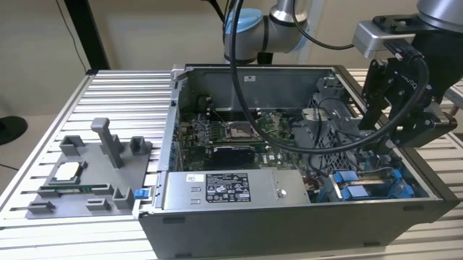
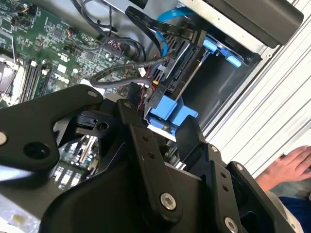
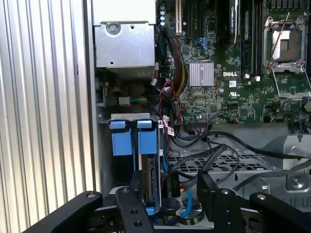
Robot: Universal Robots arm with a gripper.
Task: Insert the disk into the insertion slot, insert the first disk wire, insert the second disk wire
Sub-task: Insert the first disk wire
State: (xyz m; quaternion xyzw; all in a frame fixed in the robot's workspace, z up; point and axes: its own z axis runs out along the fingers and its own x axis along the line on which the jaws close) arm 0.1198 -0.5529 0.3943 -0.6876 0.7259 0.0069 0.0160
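The robot's claw (image 1: 391,142) was at about rim height over the open computer case (image 1: 289,227) on the slatted tabletop (image 1: 123,97), at the corner on the exterior view's right. It hung above the blue-tabbed insertion slot (image 1: 365,189).

In the first wrist view the disk (image 3: 151,177) stood on edge under the slot's blue tabs and appeared to be at least partly in the bay. Its long axis ran from the tabs straight toward the claw, so its near end sat directly at the claw. In the second wrist view the disk's blue carrier (image 2: 170,114) lay right at the claw's tip. Whether the claw was clamped on the carrier or merely set around it could not be told.

A blue wire (image 3: 187,211) and a bundle of black wires (image 3: 214,145) lay close beside the disk, between it and the motherboard (image 3: 233,77). Whether any was plugged in was unclear.

The labelled power-supply box (image 1: 224,189) sat well apart, toward the exterior view's left. A person's hand (image 2: 291,165) rested outside the case.
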